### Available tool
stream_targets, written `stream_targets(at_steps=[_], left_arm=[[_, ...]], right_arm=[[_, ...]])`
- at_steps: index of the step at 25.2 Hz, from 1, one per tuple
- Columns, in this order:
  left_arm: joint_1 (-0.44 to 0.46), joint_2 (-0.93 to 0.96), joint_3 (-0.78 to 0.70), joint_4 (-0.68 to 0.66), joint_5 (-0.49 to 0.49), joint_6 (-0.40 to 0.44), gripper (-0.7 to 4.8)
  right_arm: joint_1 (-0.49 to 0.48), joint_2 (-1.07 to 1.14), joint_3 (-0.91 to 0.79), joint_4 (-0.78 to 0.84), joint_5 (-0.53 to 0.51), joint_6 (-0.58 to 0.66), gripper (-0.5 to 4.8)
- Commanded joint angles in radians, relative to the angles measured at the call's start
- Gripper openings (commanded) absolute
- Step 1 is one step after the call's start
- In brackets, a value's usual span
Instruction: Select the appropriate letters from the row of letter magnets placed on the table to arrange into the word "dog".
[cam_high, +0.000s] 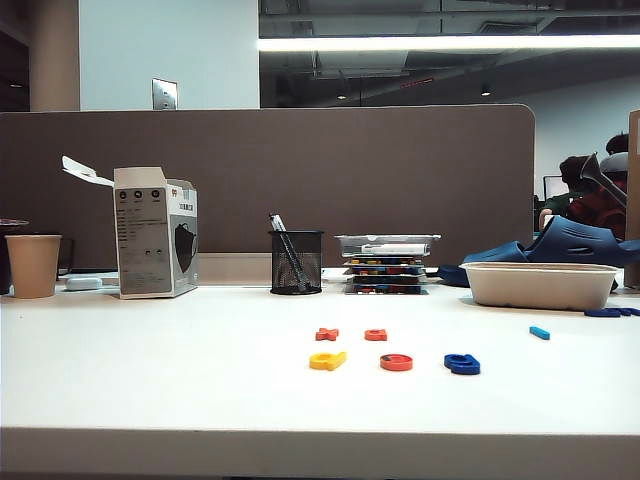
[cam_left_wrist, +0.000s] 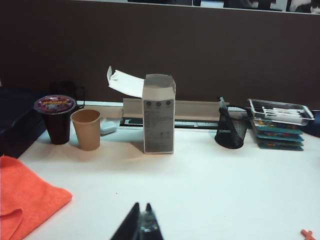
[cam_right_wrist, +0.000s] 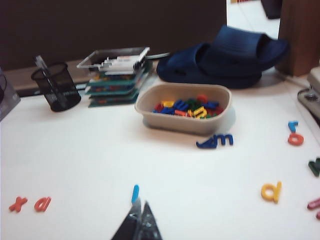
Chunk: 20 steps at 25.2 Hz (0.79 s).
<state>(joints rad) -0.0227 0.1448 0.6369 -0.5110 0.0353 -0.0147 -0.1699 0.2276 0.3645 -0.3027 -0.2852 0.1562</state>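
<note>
Glossy flat plastic: yellow "d" (cam_high: 328, 361), red-orange ring "o" (cam_high: 396, 363), dark blue "g" (cam_high: 462, 364) on smooth white table (cam_high: 160, 380). Left gripper (cam_left_wrist: 142, 220) and right gripper (cam_right_wrist: 141, 217) over tabletop, fingers pinched together, nothing held.

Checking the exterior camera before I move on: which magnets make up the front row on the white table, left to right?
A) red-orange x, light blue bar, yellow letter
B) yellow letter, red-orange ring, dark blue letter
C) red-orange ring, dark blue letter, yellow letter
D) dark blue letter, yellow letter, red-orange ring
B: the yellow flat plastic letter lies leftmost, the red-orange ring magnet in the middle and the dark blue letter magnet rightmost.
</note>
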Motion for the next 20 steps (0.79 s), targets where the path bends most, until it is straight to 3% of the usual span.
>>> stream_targets(at_steps=[1, 7, 12, 20], left_arm=[[0.0, -0.062, -0.099, 0.108, 0.01, 0.006, -0.06], [0.0, -0.109, -0.288, 0.237, 0.01, -0.093, -0.06], [-0.002, -0.117, -0.435, 0.415, 0.012, -0.09, -0.06], [-0.004, -0.132, -0.573, 0.546, 0.018, -0.085, -0.06]], right_arm=[[0.002, -0.045, -0.06, 0.105, 0.031, 0.0, -0.04], [0.002, -0.159, -0.195, 0.195, 0.045, 0.0, -0.04], [0.003, -0.23, -0.276, 0.222, 0.042, -0.017, -0.04], [0.003, -0.23, -0.348, 0.309, 0.042, -0.054, -0.04]])
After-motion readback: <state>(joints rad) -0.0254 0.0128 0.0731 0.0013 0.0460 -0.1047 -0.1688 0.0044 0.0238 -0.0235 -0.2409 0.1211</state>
